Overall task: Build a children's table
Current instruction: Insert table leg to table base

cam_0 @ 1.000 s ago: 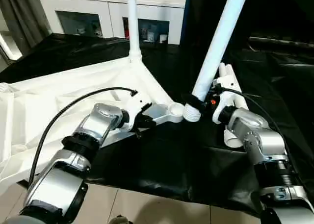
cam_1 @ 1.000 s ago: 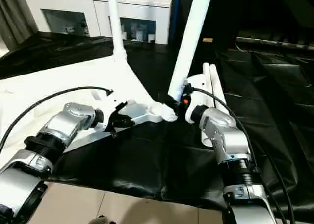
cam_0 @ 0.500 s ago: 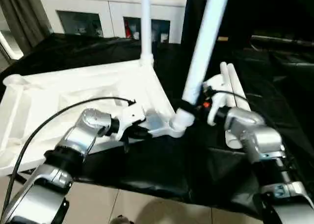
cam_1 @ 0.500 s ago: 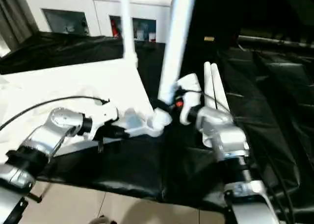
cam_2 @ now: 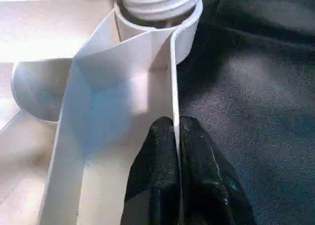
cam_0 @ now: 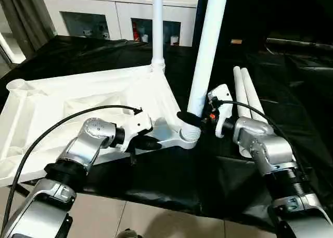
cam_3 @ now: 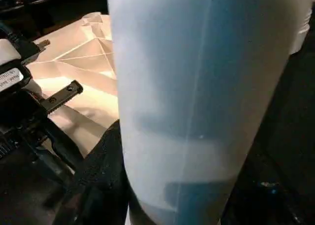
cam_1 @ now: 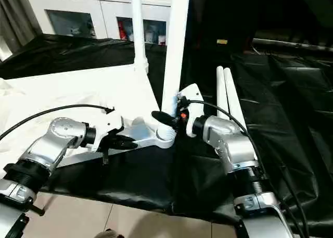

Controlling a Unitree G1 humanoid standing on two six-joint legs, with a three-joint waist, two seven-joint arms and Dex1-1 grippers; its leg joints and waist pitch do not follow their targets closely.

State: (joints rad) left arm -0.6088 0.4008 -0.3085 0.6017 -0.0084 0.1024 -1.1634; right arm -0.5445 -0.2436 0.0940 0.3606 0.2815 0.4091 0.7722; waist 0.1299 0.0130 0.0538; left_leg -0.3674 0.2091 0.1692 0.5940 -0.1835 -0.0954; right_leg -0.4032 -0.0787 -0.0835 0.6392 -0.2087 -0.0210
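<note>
The tabletop (cam_0: 78, 100) lies upside down on the black sheet (cam_0: 291, 92). Its rim is pinched by the closed left gripper (cam_0: 151, 142) to steady it, while a leg (cam_0: 205, 50) is gripped by the right gripper (cam_0: 193, 118), upright in the corner socket (cam_0: 188, 136).

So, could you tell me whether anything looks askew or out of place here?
Nothing looks damaged. The leg in the right gripper leans slightly at the near corner socket, unlike the upright far leg. The left gripper pinches the tabletop's rim.
</note>
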